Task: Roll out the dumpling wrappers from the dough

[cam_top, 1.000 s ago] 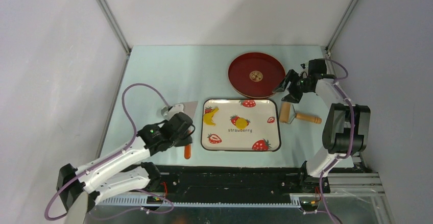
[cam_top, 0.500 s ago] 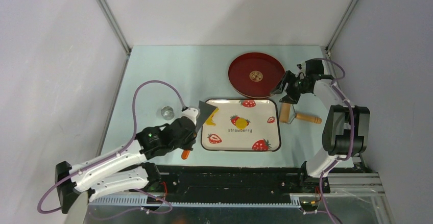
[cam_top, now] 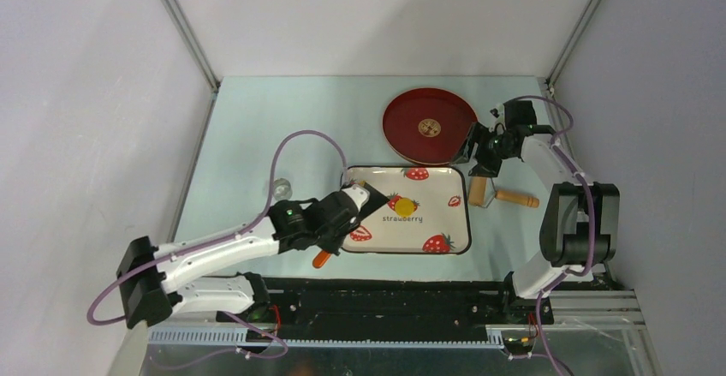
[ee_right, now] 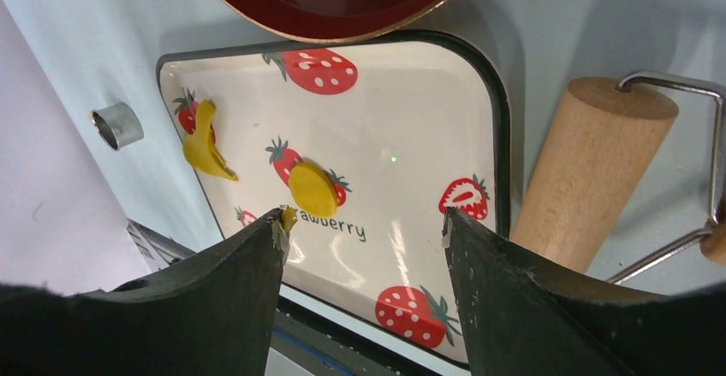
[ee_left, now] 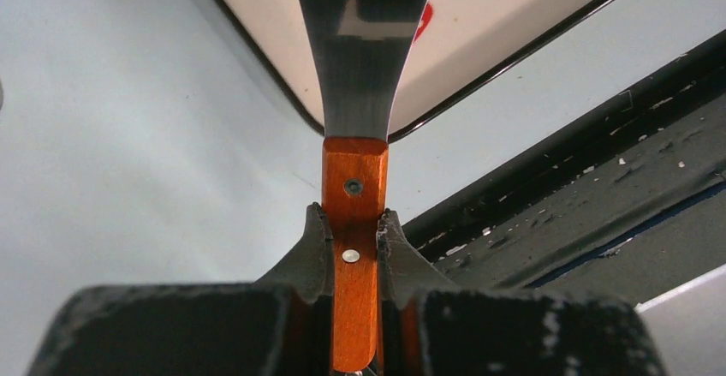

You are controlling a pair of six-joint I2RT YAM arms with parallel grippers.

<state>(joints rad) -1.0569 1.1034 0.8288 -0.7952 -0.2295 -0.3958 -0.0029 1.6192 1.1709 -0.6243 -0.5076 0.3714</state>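
The wrapper, a small flat yellow disc, lies mid-tray on the strawberry tray; it also shows in the right wrist view. A crescent dough scrap lies at the tray's far left; in the top view the blade hides it. My left gripper is shut on the orange handle of a metal scraper, its blade over the tray's left part, just left of the disc. My right gripper is open and empty, above the table between plate and roller, with a yellow crumb on one fingertip.
A red plate sits behind the tray. A wooden rolling pin with wire frame and handle lies right of the tray, also in the right wrist view. A small metal ring cutter stands left of the tray. The black front rail is near.
My left arm has swung right with the scraper, from beside the ring cutter to over the tray's left part. My right gripper has shifted slightly toward the plate's edge.
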